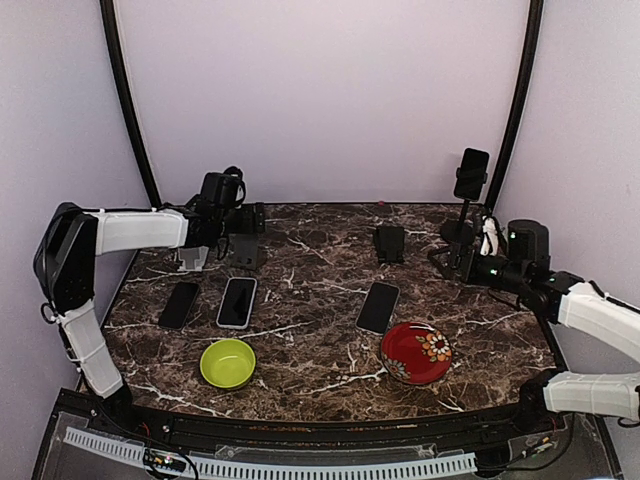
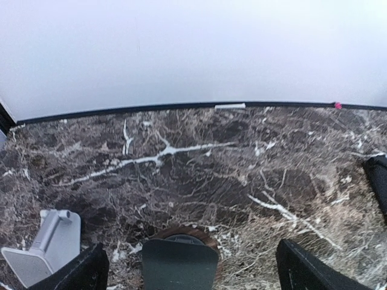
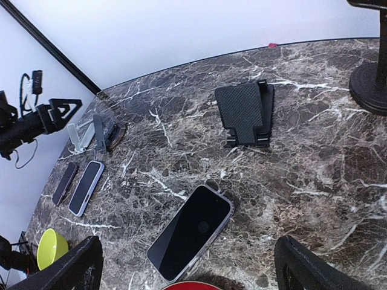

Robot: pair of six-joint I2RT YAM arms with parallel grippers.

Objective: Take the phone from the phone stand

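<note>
A dark phone (image 1: 471, 173) is clamped upright at the top of a tall black pole stand (image 1: 462, 225) at the back right. The stand's round base (image 3: 370, 84) shows in the right wrist view. My right gripper (image 1: 446, 262) is open and empty, over the table just left of that base; its fingers (image 3: 72, 272) have nothing between them. My left gripper (image 1: 232, 240) is open and empty at the back left, with a dark empty stand plate (image 2: 179, 264) between its fingers (image 2: 314, 272).
Three phones lie flat: two at the left (image 1: 180, 304) (image 1: 237, 301) and one mid-table (image 1: 378, 306). A white stand (image 1: 192, 258) (image 2: 48, 248), a dark stand (image 1: 246, 250) and a black folding stand (image 1: 390, 243) (image 3: 245, 113) stand empty. A green bowl (image 1: 228, 362) and a red bowl (image 1: 416, 353) sit near the front.
</note>
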